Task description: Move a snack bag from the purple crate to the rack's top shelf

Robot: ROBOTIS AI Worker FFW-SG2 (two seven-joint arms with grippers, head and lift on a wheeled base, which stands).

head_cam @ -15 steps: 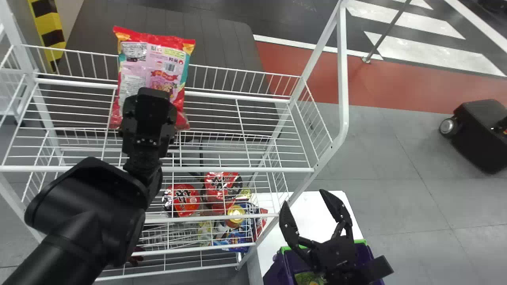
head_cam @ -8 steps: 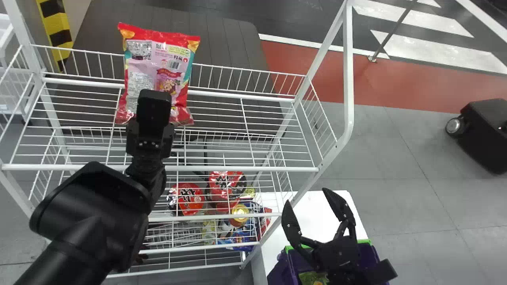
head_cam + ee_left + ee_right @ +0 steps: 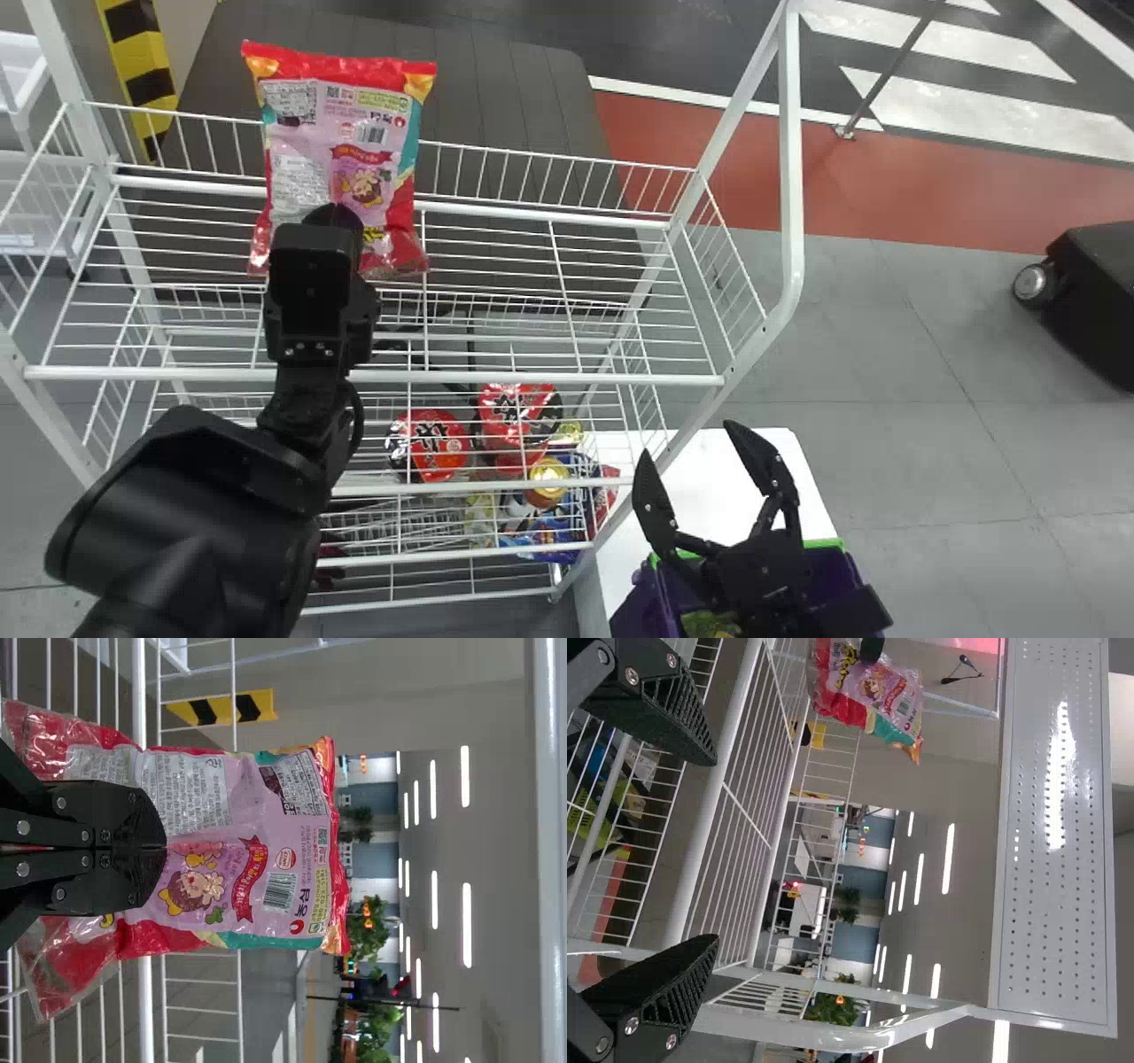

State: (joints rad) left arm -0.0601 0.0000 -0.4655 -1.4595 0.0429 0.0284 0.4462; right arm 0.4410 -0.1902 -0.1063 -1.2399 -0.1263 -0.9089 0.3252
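Note:
In the head view my left gripper [image 3: 335, 217] reaches over the rack's top shelf [image 3: 549, 379] on the left. The red and pink snack bag [image 3: 341, 151] is upright at its fingers, across the shelf's back rail; whether its lower end touches the wires I cannot tell. The left wrist view has the left gripper [image 3: 165, 847] shut on the snack bag [image 3: 230, 842], its label side facing the camera. My right gripper [image 3: 689, 443] stands open and empty above the purple crate [image 3: 645, 607], which holds a green bag [image 3: 709, 624]. In the right wrist view the right gripper [image 3: 714, 850] has its fingers wide apart.
Red packages [image 3: 430, 446] and other snacks lie on the lower shelves. The rack's right post [image 3: 790, 177] rises between the top shelf and the open floor. A white table [image 3: 709, 496] stands beside the rack, and a black case [image 3: 1094, 297] is on the floor at far right.
The rack, crate and right gripper have shifted a little right in the head view. Against the rack, my left gripper and the snack bag have moved left.

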